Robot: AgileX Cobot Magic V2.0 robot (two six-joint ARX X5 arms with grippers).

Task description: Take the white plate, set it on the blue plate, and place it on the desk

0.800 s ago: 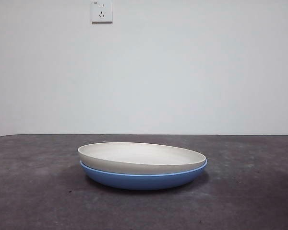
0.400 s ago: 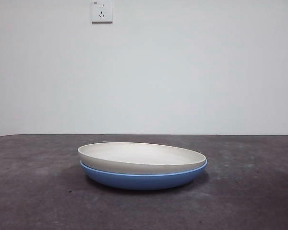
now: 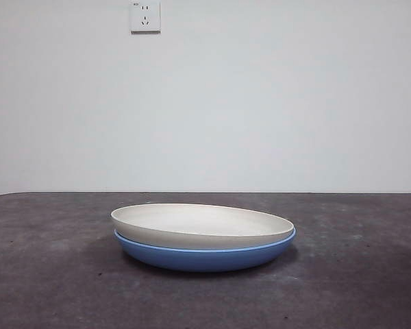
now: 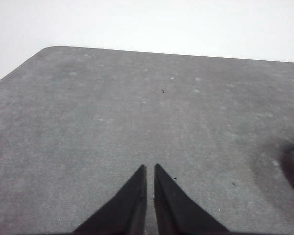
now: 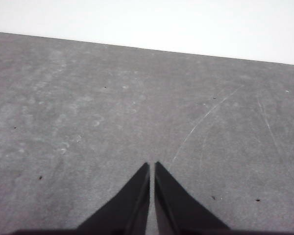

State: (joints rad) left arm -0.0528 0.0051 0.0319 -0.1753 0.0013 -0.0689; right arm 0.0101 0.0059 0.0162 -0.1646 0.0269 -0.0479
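The white plate (image 3: 202,225) sits nested in the blue plate (image 3: 205,255), low in the middle of the front view. Its rim tilts a little, higher on the left side of the frame, so the blue rim shows as a thin line under it toward the right. The pair rests on the desk (image 3: 48,274), which fills the lower part of the frame. A wall socket (image 3: 144,16) hangs at the upper left on the pale wall.

Neither arm shows in the front view. In the left wrist view the left gripper (image 4: 150,169) hangs over bare desk with its jaws pressed nearly together, gripping nothing; a sliver of the two plates peeks in at the lower right edge. In the right wrist view the right gripper (image 5: 152,165) is likewise clenched on nothing above scratched desk.
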